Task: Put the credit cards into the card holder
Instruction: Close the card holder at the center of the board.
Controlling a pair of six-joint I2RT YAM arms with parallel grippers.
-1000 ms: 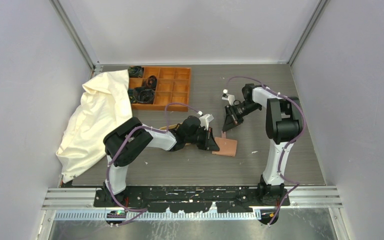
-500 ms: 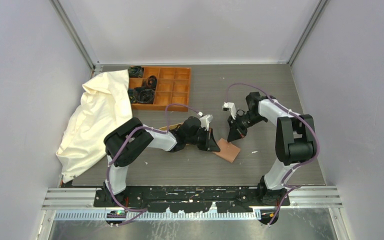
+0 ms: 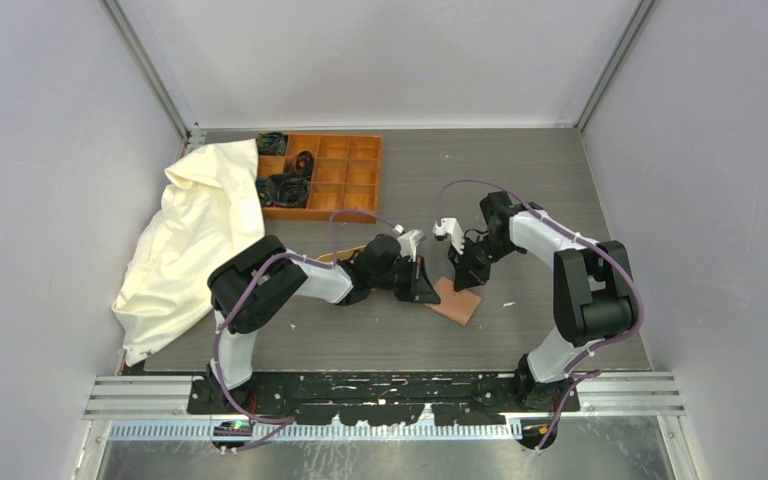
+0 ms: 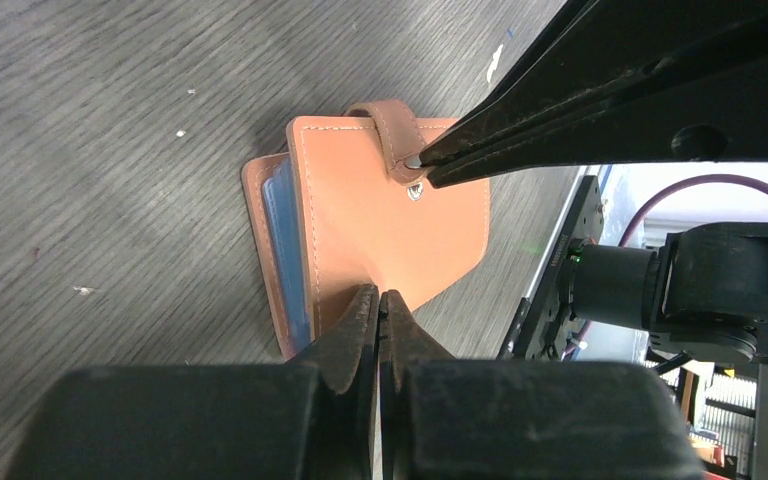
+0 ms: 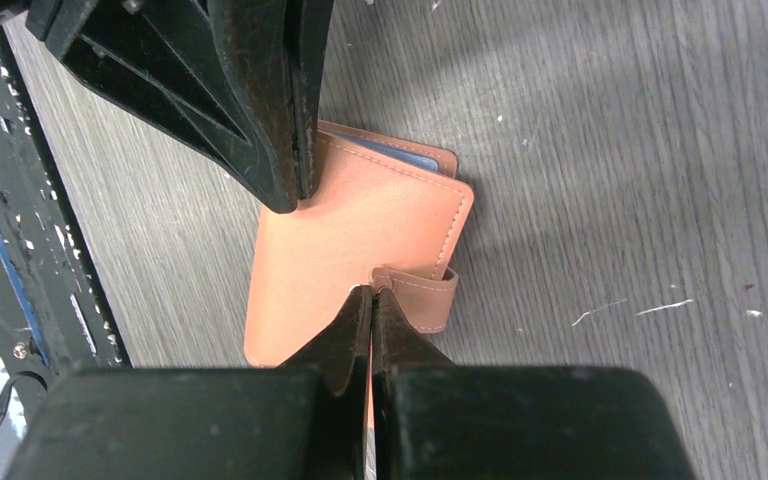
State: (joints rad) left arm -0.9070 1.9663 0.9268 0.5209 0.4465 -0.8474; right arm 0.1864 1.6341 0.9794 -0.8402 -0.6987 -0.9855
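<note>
Left hand (image 4: 378,296) closed tight, tips on card holder (image 4: 360,210); right hand (image 5: 370,293) closed tight, tips at strap (image 5: 418,292).

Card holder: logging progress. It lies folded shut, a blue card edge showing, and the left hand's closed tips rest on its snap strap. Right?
No: the right hand, tips closed, rests on the snap strap, as the right wrist view shows; the left hand sits at the opposite edge. The card holder is folded shut, blue card edge showing.
</note>
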